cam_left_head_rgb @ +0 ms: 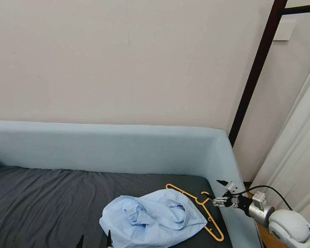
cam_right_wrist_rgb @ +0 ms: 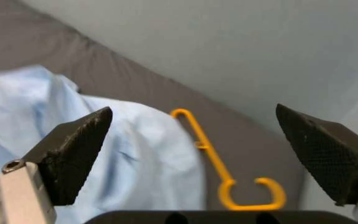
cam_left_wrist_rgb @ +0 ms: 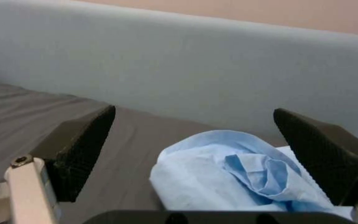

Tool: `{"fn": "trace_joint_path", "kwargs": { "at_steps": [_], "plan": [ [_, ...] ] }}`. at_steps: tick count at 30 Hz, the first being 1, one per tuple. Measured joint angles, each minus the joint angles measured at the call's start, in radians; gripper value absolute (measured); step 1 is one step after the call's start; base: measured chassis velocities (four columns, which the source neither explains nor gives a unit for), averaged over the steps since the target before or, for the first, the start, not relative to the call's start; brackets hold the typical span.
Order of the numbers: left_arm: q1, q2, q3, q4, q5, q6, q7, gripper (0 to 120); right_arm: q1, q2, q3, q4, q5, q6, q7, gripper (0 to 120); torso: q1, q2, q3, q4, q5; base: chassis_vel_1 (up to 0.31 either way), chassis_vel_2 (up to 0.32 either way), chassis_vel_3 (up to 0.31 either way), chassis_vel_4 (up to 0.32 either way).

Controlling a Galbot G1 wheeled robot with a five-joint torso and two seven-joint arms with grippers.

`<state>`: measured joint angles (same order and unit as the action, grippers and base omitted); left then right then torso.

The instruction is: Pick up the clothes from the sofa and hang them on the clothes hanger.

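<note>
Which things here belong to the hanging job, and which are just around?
Job: light blue shirt; orange hanger; sofa; right gripper, open by the hanger's hook; left gripper, open near the shirt.
Just around: dark post; white curtain; wall.

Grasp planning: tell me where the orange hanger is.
The orange hanger lies at the sofa's right end in the head view, along the blue shirt's edge, beside the right gripper.

Soft, even, fairly bright light covers the plain beige wall (cam_left_head_rgb: 119,57); faint shadows sit in folds of the crumpled light-blue shirt (cam_left_head_rgb: 152,217).
</note>
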<state>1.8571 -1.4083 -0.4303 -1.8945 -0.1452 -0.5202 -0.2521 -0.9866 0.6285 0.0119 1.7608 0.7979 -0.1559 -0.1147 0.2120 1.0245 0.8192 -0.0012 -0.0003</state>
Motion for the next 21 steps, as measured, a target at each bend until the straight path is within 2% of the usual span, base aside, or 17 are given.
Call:
{"fn": "trace_joint_path", "kwargs": {
  "at_steps": [4,6,8,9,12,15,17,18,21],
  "plan": [
    [0.026,0.013,-0.018,-0.002,-0.001,-0.015,0.001,100,0.011,0.077,-0.042,0.019,0.113,-0.067,0.119,100,0.0,0.0,0.0,0.0,0.0,0.0,0.0,0.0,0.0],
    [0.036,0.013,-0.029,0.009,-0.003,-0.024,-0.001,100,0.033,0.176,-0.089,0.01,0.21,-0.144,0.27,100,0.0,0.0,0.0,-0.0003,0.0,0.0,0.0,0.0,0.0],
    [0.037,0.012,-0.03,0.011,-0.003,-0.024,-0.001,100,0.037,0.192,-0.095,0.008,0.227,-0.159,0.294,100,0.0,0.0,0.0,-0.0003,0.0,0.0,0.0,0.0,0.0],
    [0.04,0.006,-0.03,0.013,-0.001,-0.024,-0.001,100,0.049,0.243,-0.106,-0.003,0.279,-0.202,0.369,100,0.0,0.0,0.0,-0.0001,-0.0001,0.0,0.0,0.0,0.0],
    [0.044,-0.004,-0.024,0.012,0.007,-0.024,-0.001,100,0.068,0.335,-0.131,-0.038,0.329,-0.271,0.457,100,0.0,0.0,0.0,0.0,-0.0002,0.0,0.0,0.0,0.0],
    [0.044,-0.006,-0.023,0.012,0.009,-0.023,-0.001,100,0.077,0.38,-0.168,-0.064,0.297,-0.298,0.481,100,0.0,0.0,0.0,-0.0003,-0.0002,0.0,0.0,0.0,0.0],
    [0.044,-0.006,-0.023,0.012,0.009,-0.022,-0.001,100,0.08,0.402,-0.212,-0.097,0.182,-0.281,0.451,100,0.0,0.0,0.0,-0.0004,-0.0001,0.0,0.0,0.0,0.0],
    [0.044,-0.006,-0.023,0.012,0.009,-0.022,-0.001,100,0.08,0.402,-0.212,-0.097,0.182,-0.281,0.451,100,0.0,0.0,0.0,-0.0004,-0.0001,0.0,0.0,0.0,0.0],
    [0.044,-0.01,-0.022,0.012,0.012,-0.021,-0.001,100,0.09,0.429,-0.264,-0.143,0.042,-0.25,0.407,100,0.0,0.0,0.0,-0.0005,0.0,0.0,0.0,0.0,0.0]
  ]
}}
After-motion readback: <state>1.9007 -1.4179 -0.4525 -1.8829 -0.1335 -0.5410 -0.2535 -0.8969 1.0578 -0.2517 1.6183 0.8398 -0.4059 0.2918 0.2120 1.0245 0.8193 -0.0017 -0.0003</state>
